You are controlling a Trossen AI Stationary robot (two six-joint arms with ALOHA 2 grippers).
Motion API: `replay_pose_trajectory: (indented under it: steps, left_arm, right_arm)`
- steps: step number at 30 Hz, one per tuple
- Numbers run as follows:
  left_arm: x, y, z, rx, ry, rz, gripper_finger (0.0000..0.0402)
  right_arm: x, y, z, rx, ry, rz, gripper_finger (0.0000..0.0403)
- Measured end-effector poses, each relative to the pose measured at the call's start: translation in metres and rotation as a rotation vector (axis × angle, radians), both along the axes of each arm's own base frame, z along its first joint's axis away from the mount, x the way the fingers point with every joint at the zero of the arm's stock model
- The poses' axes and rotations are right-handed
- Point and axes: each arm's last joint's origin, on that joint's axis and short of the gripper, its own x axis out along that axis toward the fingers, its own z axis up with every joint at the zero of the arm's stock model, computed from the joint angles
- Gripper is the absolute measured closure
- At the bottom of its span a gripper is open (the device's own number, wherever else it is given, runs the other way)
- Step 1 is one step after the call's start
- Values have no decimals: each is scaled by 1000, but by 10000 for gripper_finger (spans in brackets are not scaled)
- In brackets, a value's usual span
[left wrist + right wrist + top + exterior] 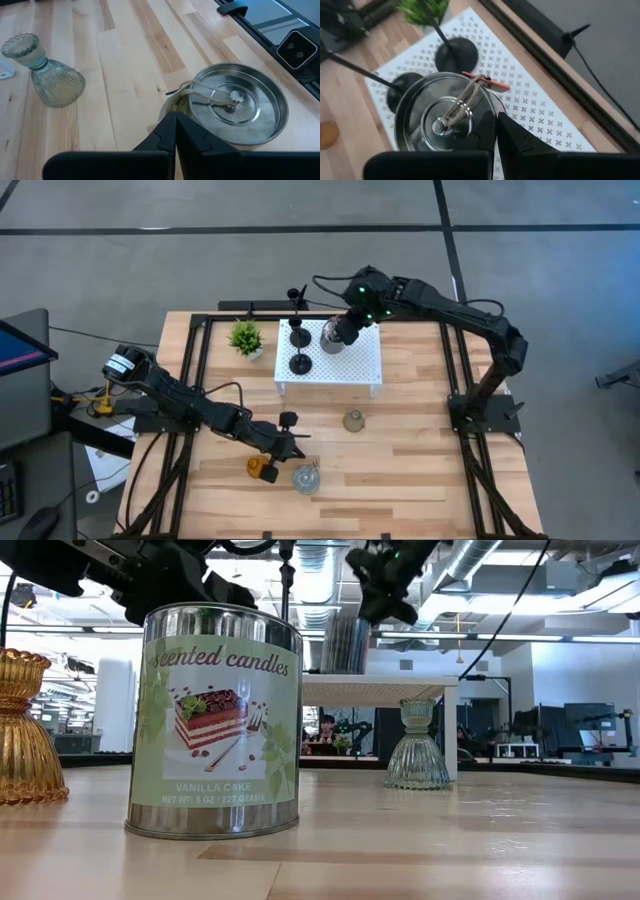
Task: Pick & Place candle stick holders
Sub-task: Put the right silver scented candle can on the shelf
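Observation:
Two black slim-stemmed holders [298,335] [300,363] stand by their round bases on the white perforated stand [365,370]. A lidded metal candle tin with twine on its lid is on the stand, and my right gripper [496,131] is shut at that tin's rim. A lidded candle tin [235,102] stands on the table near the front, beside the amber holder [262,468]. My left gripper [175,132] is shut just above the tin's edge. The greyish-olive bell-shaped holder [353,420] stands at mid-table. My right gripper's shut fingers come from above at the rim of the tin on the stand, on the side where the twine tag hangs. Whether they touch that tin I cannot tell, because the fingers hide the spot. My left gripper shows no touch with the front tin.
A small green potted plant [245,337] stands left of the stand. Black frame rails [195,370] [455,370] run along both sides of the table. Bare wood lies at the near right [430,470]. A person sits far behind the table [325,730].

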Motion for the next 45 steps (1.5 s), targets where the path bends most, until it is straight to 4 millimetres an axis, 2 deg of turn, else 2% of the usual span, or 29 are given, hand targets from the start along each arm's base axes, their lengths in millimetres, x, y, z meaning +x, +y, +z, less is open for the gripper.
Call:
replay_pose_trajectory:
  steps: [8, 15, 28, 37, 45]
  left_arm:
    - [0, 0, 0, 0, -2, 0, 396]
    - [0, 0, 0, 1, -3, 2, 396]
    - [0, 0, 0, 3, -3, 6, 396]
    - [0, 0, 0, 2, -3, 7, 396]
    - [0, 0, 0, 1, -3, 7, 396]
  right_arm:
    - [-1, -16, -6, 6, 11, -23, 403]
    - [0, -16, -6, 24, -3, -5, 403]
    - [11, -24, -22, 51, 16, 2, 403]
    - [12, -25, -20, 39, -5, 1, 403]
    - [12, -25, -20, 37, -8, 1, 377]
